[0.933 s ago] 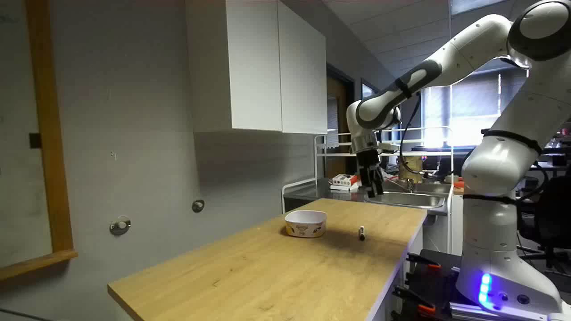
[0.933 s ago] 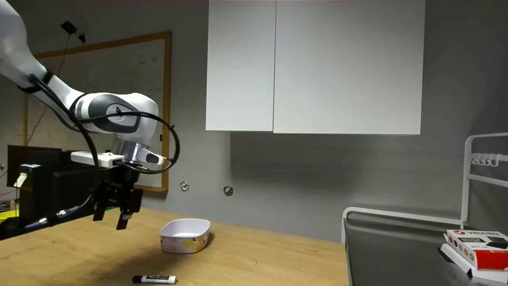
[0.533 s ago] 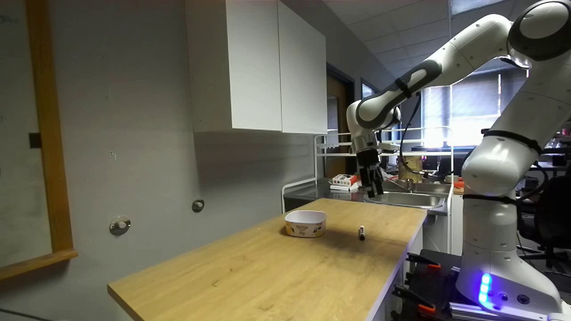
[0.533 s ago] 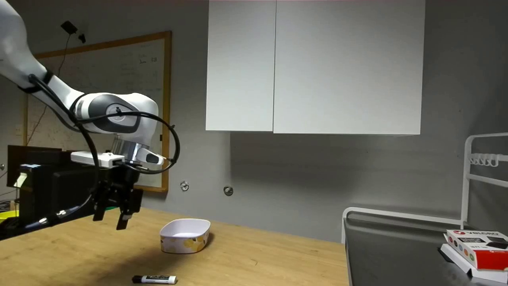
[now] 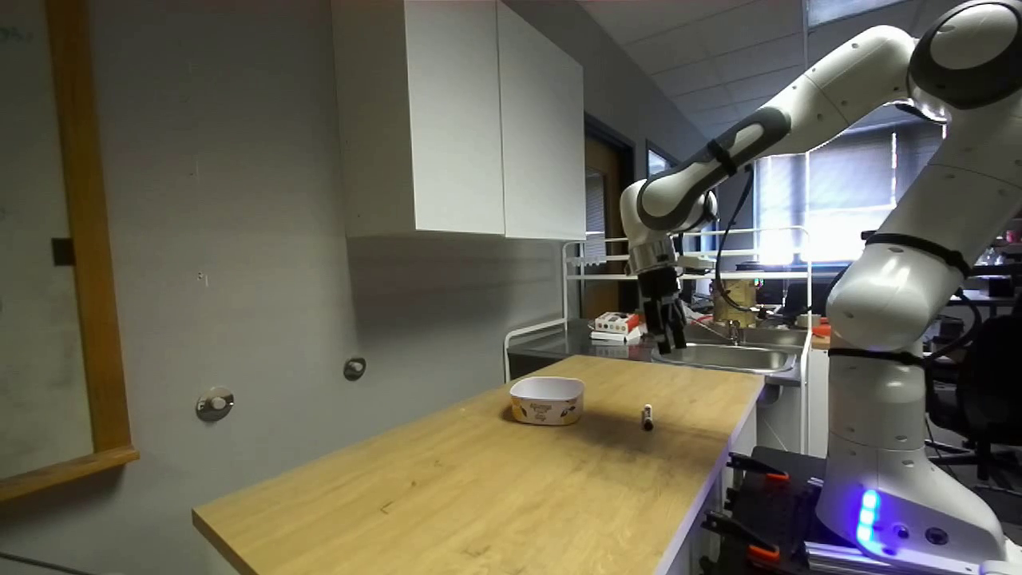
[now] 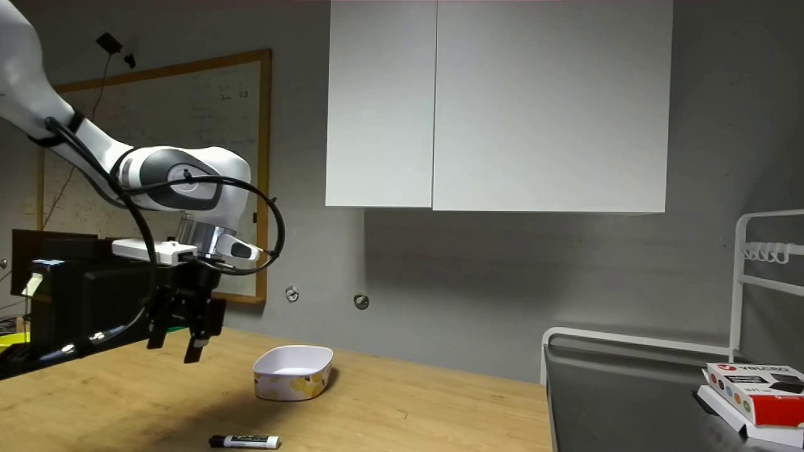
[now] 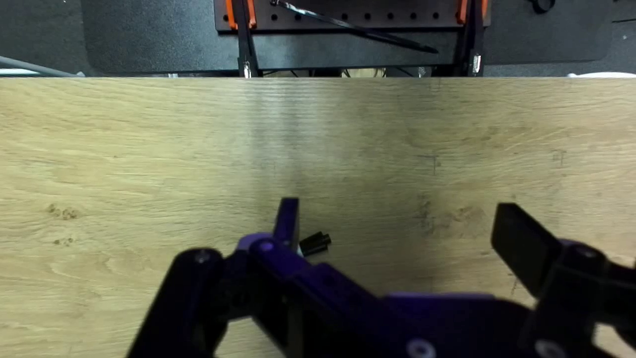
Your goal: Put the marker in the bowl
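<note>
The marker lies flat on the wooden table in both exterior views (image 5: 647, 418) (image 6: 245, 442), white with a black cap. In the wrist view only its black end (image 7: 315, 243) shows past the left finger, which hides the rest. The bowl (image 5: 547, 411) is white inside with a flower and lemon print, upright on the table toward the wall; it also shows in an exterior view (image 6: 289, 388) and is out of view in the wrist view. My gripper (image 7: 397, 214) is open and empty, raised above the table in both exterior views (image 5: 671, 350) (image 6: 174, 351).
The wooden table (image 5: 479, 495) runs along the wall under a white cabinet (image 5: 463, 120). Black clamps (image 7: 247, 44) with orange parts sit at its robot-side edge. A dark counter (image 6: 615, 402) with red-and-white boxes (image 6: 763, 392), a white rack and a sink (image 5: 734, 359) adjoin it.
</note>
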`<action>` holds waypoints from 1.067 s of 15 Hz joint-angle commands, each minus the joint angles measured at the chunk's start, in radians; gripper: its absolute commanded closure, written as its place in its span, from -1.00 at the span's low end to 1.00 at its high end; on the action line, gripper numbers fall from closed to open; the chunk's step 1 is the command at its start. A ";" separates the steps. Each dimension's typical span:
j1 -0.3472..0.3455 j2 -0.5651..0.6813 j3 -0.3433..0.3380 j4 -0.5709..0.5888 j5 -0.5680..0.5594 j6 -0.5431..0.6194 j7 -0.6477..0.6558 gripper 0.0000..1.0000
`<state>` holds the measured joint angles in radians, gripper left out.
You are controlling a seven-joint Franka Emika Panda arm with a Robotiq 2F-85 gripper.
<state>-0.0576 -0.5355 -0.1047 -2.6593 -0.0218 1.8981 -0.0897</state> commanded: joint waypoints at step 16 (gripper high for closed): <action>-0.120 0.489 -0.090 0.216 0.372 0.107 0.308 -1.00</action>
<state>-0.1665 -0.1445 -0.1974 -2.5013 0.2924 1.9688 0.1249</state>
